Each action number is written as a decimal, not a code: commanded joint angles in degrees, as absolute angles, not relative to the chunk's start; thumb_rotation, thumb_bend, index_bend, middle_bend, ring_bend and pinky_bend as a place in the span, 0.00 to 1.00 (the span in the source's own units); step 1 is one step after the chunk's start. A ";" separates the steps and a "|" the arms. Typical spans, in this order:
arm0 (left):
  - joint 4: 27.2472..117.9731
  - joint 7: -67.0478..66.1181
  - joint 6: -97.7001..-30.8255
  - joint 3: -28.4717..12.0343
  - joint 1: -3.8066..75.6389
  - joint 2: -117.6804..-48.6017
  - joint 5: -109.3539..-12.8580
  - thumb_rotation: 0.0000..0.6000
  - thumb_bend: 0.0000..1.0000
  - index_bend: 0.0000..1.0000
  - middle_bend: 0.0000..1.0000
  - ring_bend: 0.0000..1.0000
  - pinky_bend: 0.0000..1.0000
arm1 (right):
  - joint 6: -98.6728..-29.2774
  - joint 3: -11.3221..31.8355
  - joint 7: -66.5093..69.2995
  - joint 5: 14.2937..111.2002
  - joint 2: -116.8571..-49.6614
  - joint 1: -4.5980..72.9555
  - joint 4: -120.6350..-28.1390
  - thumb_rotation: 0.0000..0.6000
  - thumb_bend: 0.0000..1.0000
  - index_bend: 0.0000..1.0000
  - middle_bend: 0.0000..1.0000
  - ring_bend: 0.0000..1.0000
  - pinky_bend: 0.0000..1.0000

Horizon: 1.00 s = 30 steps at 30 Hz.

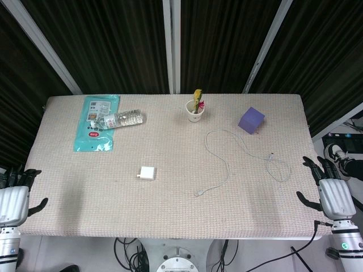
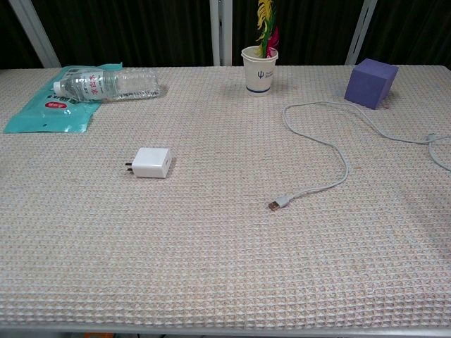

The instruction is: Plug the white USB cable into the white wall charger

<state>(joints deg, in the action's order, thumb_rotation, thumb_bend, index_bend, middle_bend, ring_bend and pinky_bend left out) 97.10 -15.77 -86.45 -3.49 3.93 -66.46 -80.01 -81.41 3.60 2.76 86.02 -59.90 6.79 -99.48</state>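
White USB cable point(image 1: 227, 164) snakes across mid-table, its plug end point(image 2: 277, 205) aimed left at the wall charger point(image 1: 148, 173); right hand point(image 1: 333, 195), empty and splayed, sits nearer; left hand point(image 1: 14, 198) likewise empty.

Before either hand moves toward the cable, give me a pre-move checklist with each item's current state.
1. Charger lying free on the table, nothing on it: ok.
2. Cable USB plug end exposed, apart from the charger: ok.
3. Left hand holding nothing, at the table's edge: ok.
4. Right hand holding nothing, at the table's edge: ok.
5. Which face of the charger has the socket: cannot tell.
6. Bottle, cup and purple block away from charger and plug: ok.
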 commanded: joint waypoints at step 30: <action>96.69 -14.47 -85.08 -2.72 4.71 -66.60 -81.86 1.00 0.17 0.23 0.19 0.02 0.00 | -40.96 7.28 -25.71 78.26 -78.10 38.42 -100.26 1.00 0.28 0.31 0.33 0.02 0.00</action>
